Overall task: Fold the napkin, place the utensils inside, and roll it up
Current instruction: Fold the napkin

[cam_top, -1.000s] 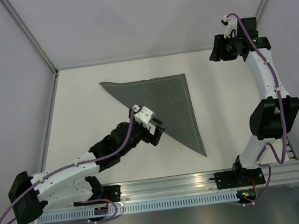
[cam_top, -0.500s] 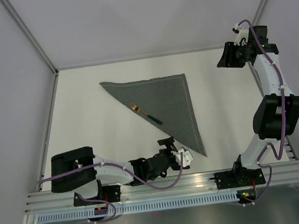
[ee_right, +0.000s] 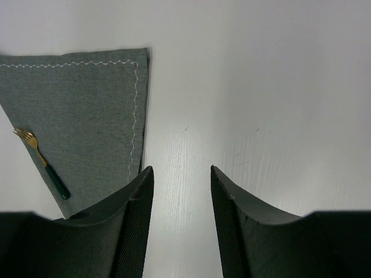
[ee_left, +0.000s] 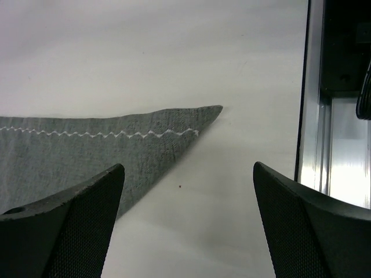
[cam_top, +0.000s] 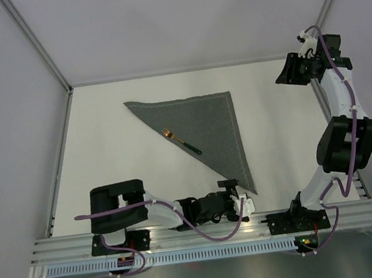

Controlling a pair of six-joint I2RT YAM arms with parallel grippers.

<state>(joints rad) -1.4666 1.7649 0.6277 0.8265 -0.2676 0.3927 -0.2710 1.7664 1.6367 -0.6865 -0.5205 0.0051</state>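
Top external: fork (cam_top: 181,141) lies along the folded napkin (cam_top: 207,119) diagonal, seemingly for rolling; left claw (ee_left: 186,174) and right claw (ee_right: 181,171) both released.

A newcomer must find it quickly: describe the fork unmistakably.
On the white table lies a dark grey napkin folded into a triangle. Near its long diagonal edge rests the fork, the only small thing on it: gold head, slim dark handle.

table (cam_top: 274,135) right of napkin (cam_top: 210,115): open | rail (cam_top: 364,208) (metal) bounds near edge
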